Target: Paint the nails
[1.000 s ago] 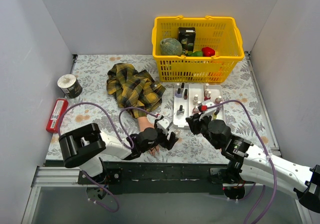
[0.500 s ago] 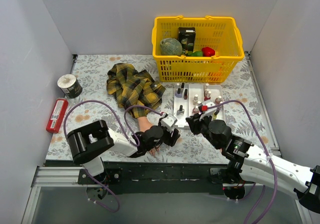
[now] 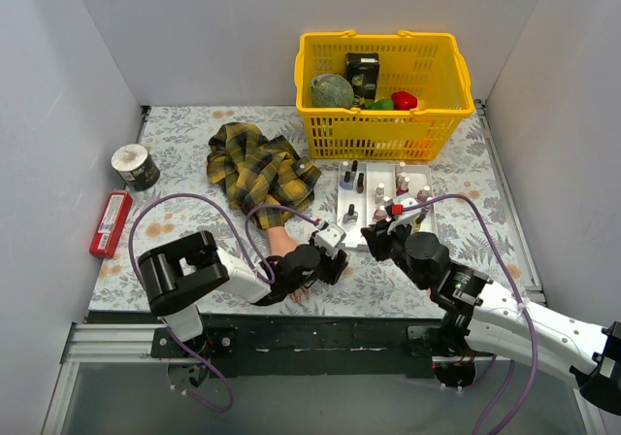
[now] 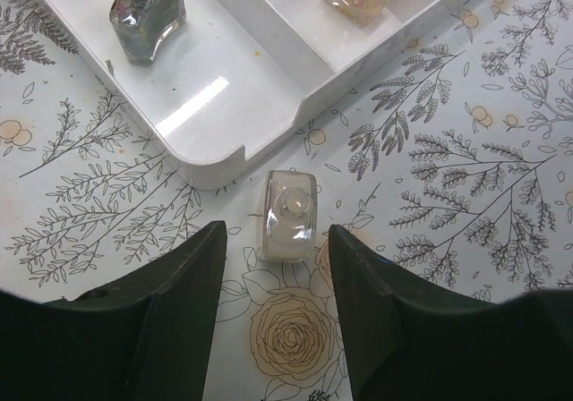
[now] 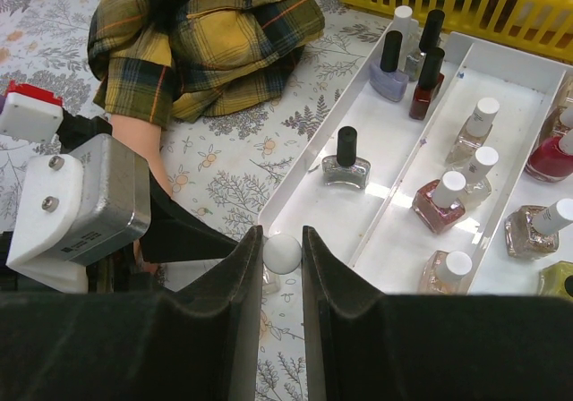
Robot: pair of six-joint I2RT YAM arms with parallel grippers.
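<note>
Down at the near edge of the flowered cloth (image 3: 194, 217), my left gripper (image 4: 276, 233) has its jaws parted, one dark finger on each side of a small uncapped bottle (image 4: 289, 215) of pale polish. Neither finger touches the glass. The bottle stands upright on the cloth, just beside the corner of a white tray (image 4: 210, 161) that holds more polish bottles.

My right gripper (image 5: 282, 240) hovers close by, to the right, clamped on a small white cap (image 5: 284, 251) pinched between its fingers, above the tray's near corner.

A peach mannequin hand (image 3: 281, 243) lies flat on the cloth, just left of the tray, its wrist in a yellow-and-black plaid sleeve (image 3: 257, 173) bunched farther back. My left arm lies across the palm and covers most of it. The nails (image 3: 295, 296) are at the near end of the hand, where the peach tips show past my left wrist; they are too small to tell whether any carry polish.
</note>
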